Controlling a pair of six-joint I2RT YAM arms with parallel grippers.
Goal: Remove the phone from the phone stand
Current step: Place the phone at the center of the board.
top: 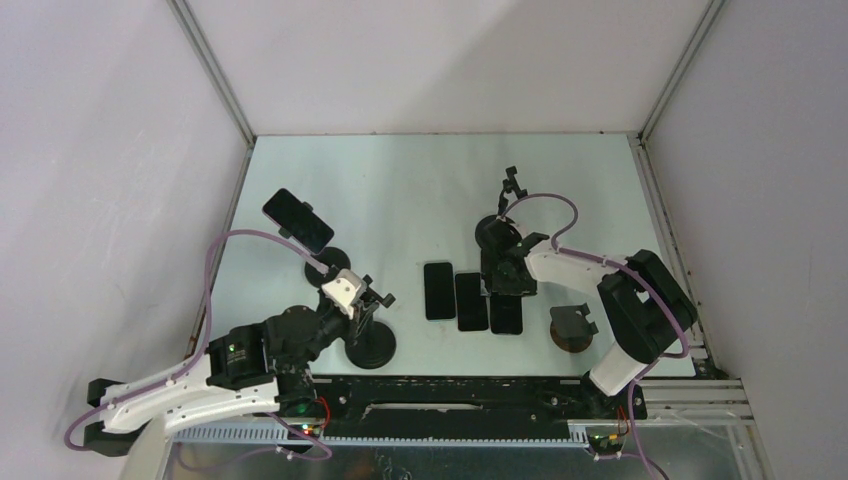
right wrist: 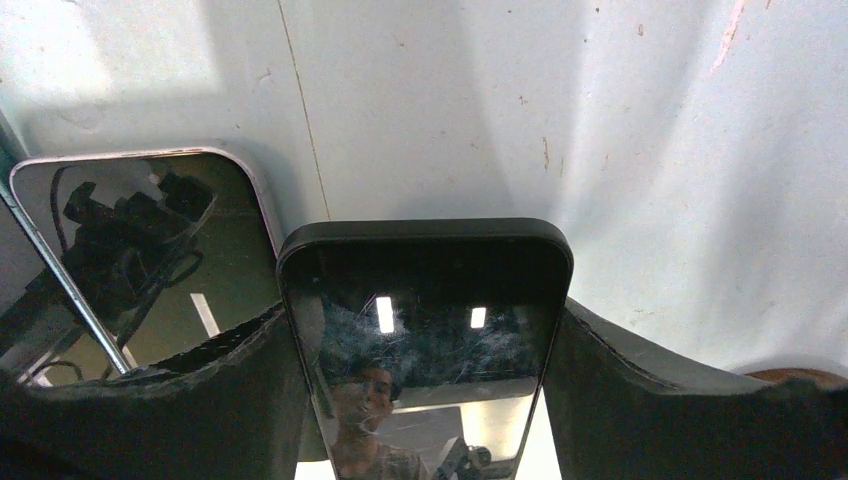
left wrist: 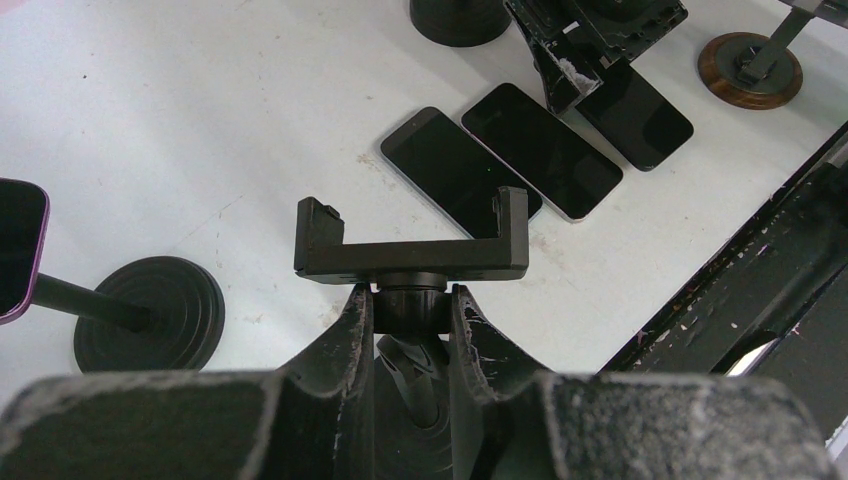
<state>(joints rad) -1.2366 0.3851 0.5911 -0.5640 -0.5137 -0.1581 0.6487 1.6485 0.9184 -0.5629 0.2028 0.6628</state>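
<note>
1. The table (top: 400, 180) is sitting inside pale enclosure walls (top: 100, 150) on three sides, with a black rail (top: 450, 395) running along its near edge. The far half is offering the most open room. The near half is holding the stands and phones.
2. Four stands are standing on it. The empty stand (left wrist: 410, 255) is near the left arm. The second stand (top: 330, 265) is just beyond it, close to the left wall. The far stand (top: 495, 232) is behind the right gripper. The brown-based stand (top: 572, 328) is near the right arm, close to the near edge.
3. The mounted phone (top: 298, 220) is sitting clamped in the second stand, tilted, well apart from the others.
4. Three phones are lying flat in a row at mid-table: the left phone (top: 438, 290), the middle phone (top: 470, 300) and the dark phone (top: 506, 315), edges nearly touching.
5. The right gripper (right wrist: 425, 315) is standing wide, its fingers (right wrist: 680, 410) pressing both long edges of the dark phone.
6. The left gripper (left wrist: 410, 310) is standing narrow, pinching the neck of the empty stand just under its cradle.
7. Markings on the phones and stands are proving too dark or small to read.
</note>
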